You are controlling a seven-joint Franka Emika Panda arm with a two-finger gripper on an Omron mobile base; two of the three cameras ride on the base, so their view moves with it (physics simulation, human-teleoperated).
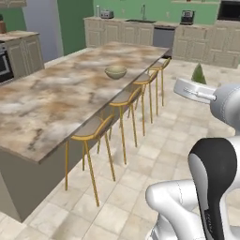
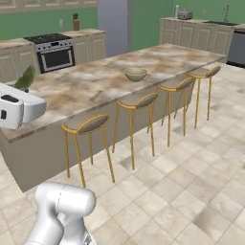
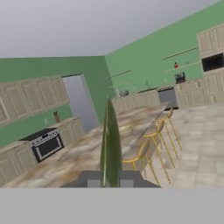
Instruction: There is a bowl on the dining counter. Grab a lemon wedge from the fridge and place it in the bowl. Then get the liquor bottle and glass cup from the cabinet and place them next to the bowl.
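One long beige-brown marbled stone surface [image 1: 70, 89] stands between the robot and the drop, with four yellow-framed stools [image 2: 139, 101] along the near edge, so the biggest risk is the arm or base clipping a stool or the slab edge on the reach in. Next: the wide round olive-tan bowl [image 1: 116, 72] sits mid-slab, well apart from the tool [image 3: 110, 177], so a release from up here likely misses it. Tool is pressed together on a thin dark-green lemon wedge [image 3: 110, 144], standing upright between the tips; the sliver is small and could slip out.
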